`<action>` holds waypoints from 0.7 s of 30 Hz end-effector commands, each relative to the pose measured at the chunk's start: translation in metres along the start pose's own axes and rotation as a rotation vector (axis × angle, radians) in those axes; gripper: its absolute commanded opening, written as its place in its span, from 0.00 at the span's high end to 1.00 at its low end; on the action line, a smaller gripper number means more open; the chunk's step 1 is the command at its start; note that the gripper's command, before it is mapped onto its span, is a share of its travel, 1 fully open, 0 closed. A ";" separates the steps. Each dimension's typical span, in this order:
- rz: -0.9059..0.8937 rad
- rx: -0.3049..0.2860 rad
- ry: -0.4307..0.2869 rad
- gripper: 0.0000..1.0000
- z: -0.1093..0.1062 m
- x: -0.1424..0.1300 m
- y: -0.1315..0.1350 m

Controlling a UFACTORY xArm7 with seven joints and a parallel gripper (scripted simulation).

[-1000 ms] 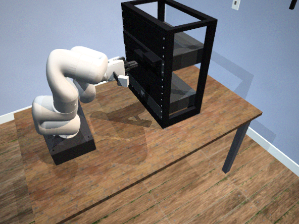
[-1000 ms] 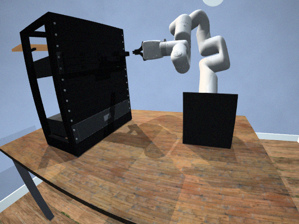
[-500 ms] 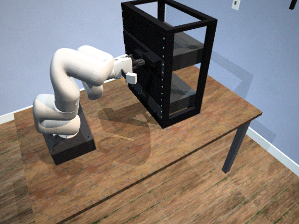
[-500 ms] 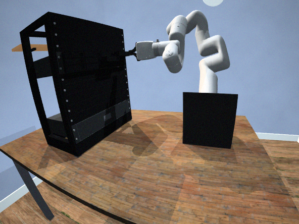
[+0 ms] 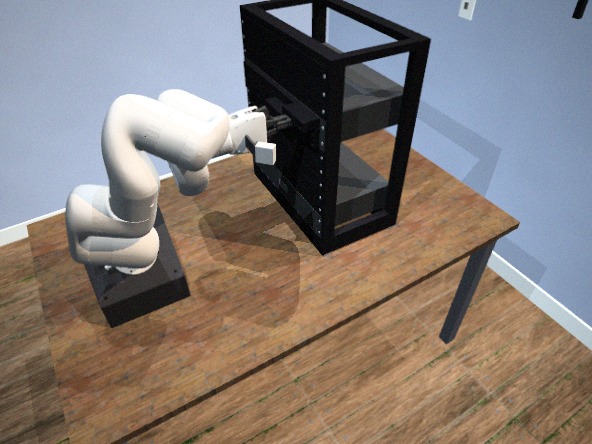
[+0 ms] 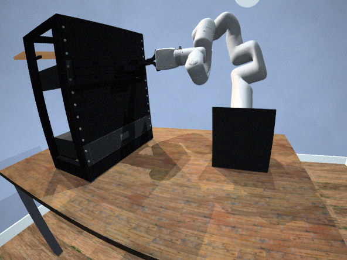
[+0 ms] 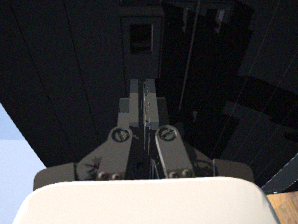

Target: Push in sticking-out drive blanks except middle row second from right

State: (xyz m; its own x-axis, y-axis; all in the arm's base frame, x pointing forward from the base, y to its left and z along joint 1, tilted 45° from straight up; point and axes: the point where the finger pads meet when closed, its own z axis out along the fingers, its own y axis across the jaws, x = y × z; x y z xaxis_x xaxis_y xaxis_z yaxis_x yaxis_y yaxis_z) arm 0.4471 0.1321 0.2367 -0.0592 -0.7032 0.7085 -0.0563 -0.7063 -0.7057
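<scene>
We see the drive blanks on the dark front of the rack (image 5: pixel 332 150), about halfway up, on the face turned toward the arm. One blank (image 5: pixel 302 114) juts out from that front in the top view, a dark block standing proud of the panels around it. In the exterior view the front is so dark that we cannot pick out single blanks or count rows.

The gripper (image 5: pixel 286 121) is clenched on nothing: in the wrist view its two fingers lie pressed together with nothing between them. Their tips point straight at the rack front and sit at or just short of a grey panel (image 7: pixel 141 45) with a dark recess near its top; we cannot tell whether they touch it. In the top view the fingertips meet the side of the jutting blank.

The white arm (image 6: pixel 234 50) reaches level from its black pedestal (image 6: pixel 243 137) to the rack. Rack and pedestal both stand on a wooden table (image 5: pixel 400 280), well apart, with the arm's shadow lying between them. The rack stands upright, its base flat on the table.
</scene>
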 end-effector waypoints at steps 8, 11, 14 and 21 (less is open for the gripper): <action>0.002 0.003 0.000 1.00 0.002 0.000 -0.002; 0.002 0.003 0.000 1.00 0.002 0.000 -0.002; 0.002 0.003 0.000 1.00 0.002 0.000 -0.002; 0.002 0.003 0.000 1.00 0.004 0.000 -0.002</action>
State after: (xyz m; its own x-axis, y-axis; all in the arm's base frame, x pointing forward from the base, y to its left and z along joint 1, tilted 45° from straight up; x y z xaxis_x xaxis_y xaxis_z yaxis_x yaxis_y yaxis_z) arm 0.4495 0.1321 0.2371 -0.0594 -0.7032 0.7085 -0.0563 -0.7063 -0.7057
